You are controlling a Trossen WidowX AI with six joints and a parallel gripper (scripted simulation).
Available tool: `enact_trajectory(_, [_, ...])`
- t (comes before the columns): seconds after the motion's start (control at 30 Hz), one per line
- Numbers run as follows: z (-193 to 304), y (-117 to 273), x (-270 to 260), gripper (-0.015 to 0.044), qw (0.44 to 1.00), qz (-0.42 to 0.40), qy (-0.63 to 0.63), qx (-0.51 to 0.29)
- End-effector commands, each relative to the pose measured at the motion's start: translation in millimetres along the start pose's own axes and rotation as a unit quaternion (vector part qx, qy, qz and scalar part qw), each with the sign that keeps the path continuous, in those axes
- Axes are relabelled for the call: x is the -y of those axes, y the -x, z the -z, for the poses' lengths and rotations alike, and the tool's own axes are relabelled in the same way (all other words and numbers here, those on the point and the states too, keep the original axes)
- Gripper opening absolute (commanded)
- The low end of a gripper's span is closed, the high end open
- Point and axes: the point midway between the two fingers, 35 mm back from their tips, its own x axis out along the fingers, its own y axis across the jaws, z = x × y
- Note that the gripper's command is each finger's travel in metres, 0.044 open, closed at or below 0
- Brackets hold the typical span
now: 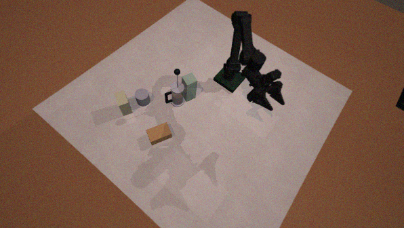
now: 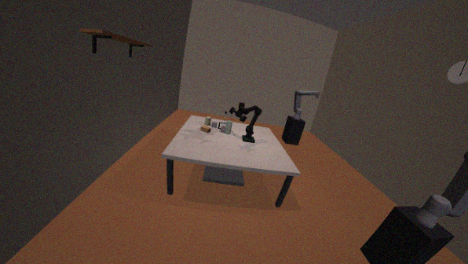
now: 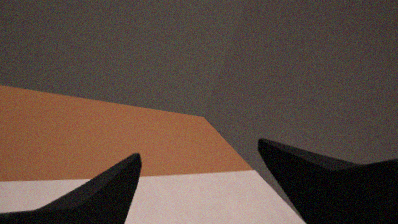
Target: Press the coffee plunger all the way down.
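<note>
The coffee press point(image 1: 177, 98) point(image 2: 223, 129) stands upright on the table, a clear beaker with a dark handle point(image 1: 167, 98). Its plunger is up: a thin rod rises well above the lid to a black knob point(image 1: 177, 72) point(image 2: 225, 112). My gripper point(image 1: 278, 106) point(image 3: 201, 151) is open with nothing between its fingers. It is raised above the table, well to the right of the press in the top view and not touching it. The wrist view shows the two fingers apart, with table edge, floor and wall beyond; the press is not in that view.
A green box point(image 1: 190, 89) point(image 2: 229, 127) stands close beside the press, opposite its handle. A purple-grey cylinder point(image 1: 142, 98) and a yellow-green box point(image 1: 123, 104) stand on the handle side. An orange block point(image 1: 159, 134) point(image 2: 205, 129) lies in front. The arm's base point(image 1: 229, 81) is beyond the green box.
</note>
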Motion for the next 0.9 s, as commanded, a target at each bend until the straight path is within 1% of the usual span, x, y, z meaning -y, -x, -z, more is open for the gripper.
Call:
enact_trajectory(0.0, [20,34,59,0.0440,0.991,0.106,-0.054,-0.062])
enact_trajectory(0.2, [53,105,126,0.0440,0.945,0.255,-0.134,-0.153])
enact_trajectory(0.4, [76,194,165,0.0440,0.861,0.404,-0.213,-0.225])
enact_trajectory(0.57, [85,275,172,0.0440,0.764,0.521,-0.273,-0.267])
enact_trajectory(0.73, [84,356,156,0.0440,0.641,0.632,-0.324,-0.291])
enact_trajectory(0.77, [83,364,153,0.0440,0.628,0.642,-0.329,-0.292])
enact_trajectory(0.87, [87,366,151,0.0440,0.623,0.646,-0.330,-0.293])
